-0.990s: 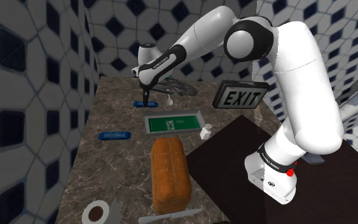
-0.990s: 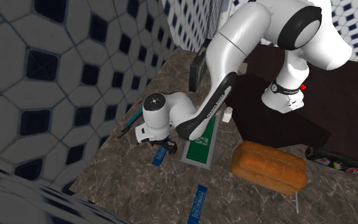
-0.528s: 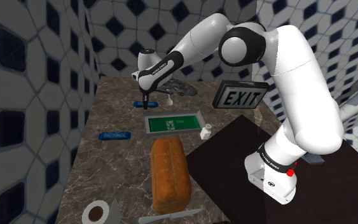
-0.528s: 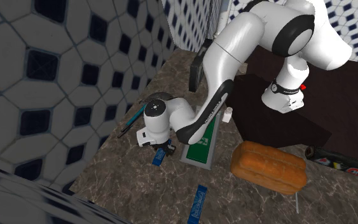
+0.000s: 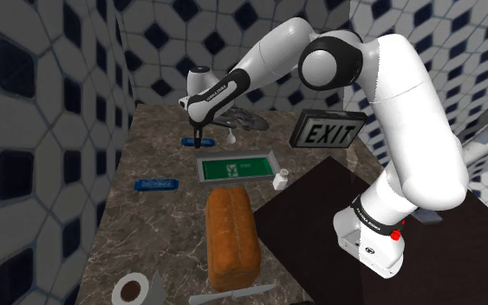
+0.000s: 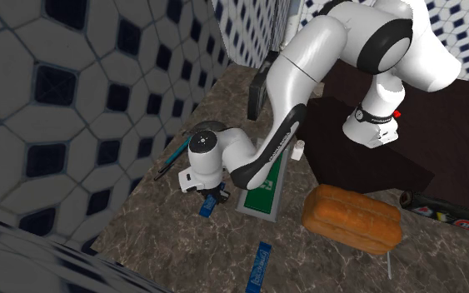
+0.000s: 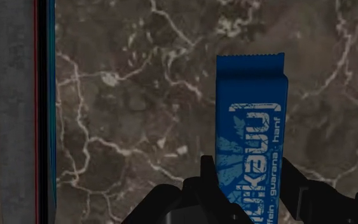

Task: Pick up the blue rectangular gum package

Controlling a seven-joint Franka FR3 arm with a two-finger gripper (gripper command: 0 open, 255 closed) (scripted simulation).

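Since a second ago, your gripper point(image 7: 250, 178) has come down over the blue gum package point(image 7: 250, 108), which lies flat on the marble counter point(image 7: 139, 127) near the green sign point(image 5: 236, 167). Its fingers seem to clasp the narrow width, which they can span.

Clearance at the gum package point(image 7: 250, 140)
Bare countertop point(image 7: 133, 127) is noted between it and a long blue-edged tool point(image 7: 18, 108); a green sign point(image 5: 236, 167) is found close on the other side.

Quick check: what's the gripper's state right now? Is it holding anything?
Gripper: closed on the blue gum package, one finger against each long edge.
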